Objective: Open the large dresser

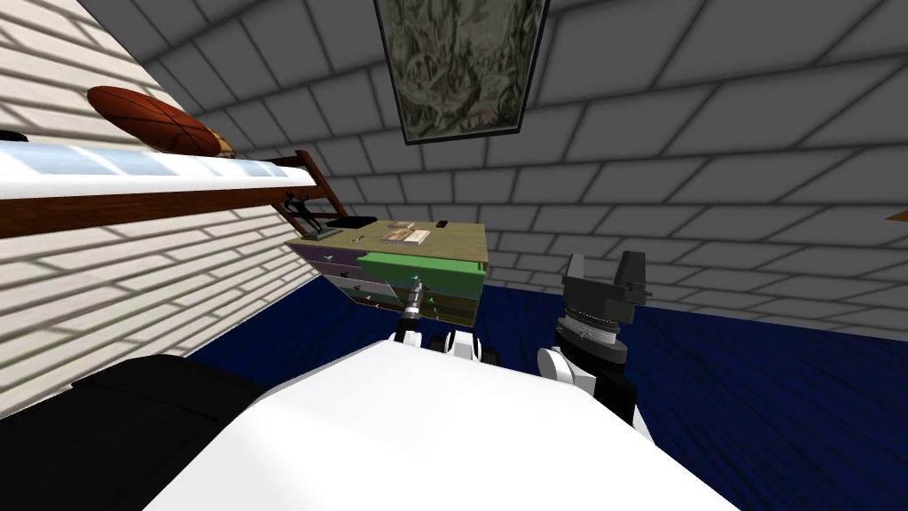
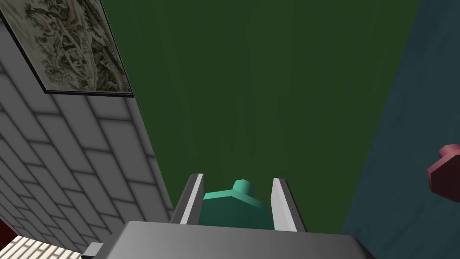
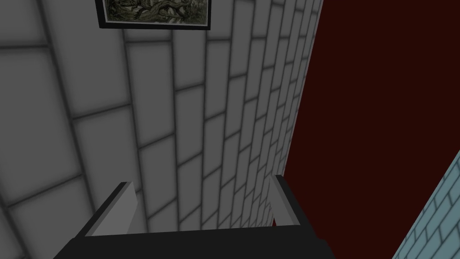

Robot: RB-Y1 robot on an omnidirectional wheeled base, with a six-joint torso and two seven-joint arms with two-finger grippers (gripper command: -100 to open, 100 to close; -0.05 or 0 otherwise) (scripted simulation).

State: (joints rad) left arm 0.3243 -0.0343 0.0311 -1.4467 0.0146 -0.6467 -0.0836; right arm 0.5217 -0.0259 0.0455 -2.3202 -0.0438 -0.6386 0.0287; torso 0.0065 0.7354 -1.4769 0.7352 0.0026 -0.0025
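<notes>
The left pincer [image 2: 237, 179] is clamping its two fingers against the sides of a teal knob [image 2: 233, 204] on a green drawer front [image 2: 269, 99]. In the head view this pincer [image 1: 415, 297] is reaching to the large dresser [image 1: 390, 266], which is standing on the blue floor [image 1: 754, 390] against the grey brick wall, its green drawer [image 1: 421, 271] jutting out past the purple one [image 1: 324, 255] beside it. The right pincer [image 1: 607, 266] is hanging raised, well apart from the dresser, its fingers [image 3: 114, 209] spread wide.

L gripper [image 1: 415, 293] at green drawer [image 1: 417, 267] of dresser [image 1: 461, 238]; drawer protruding.
</notes>
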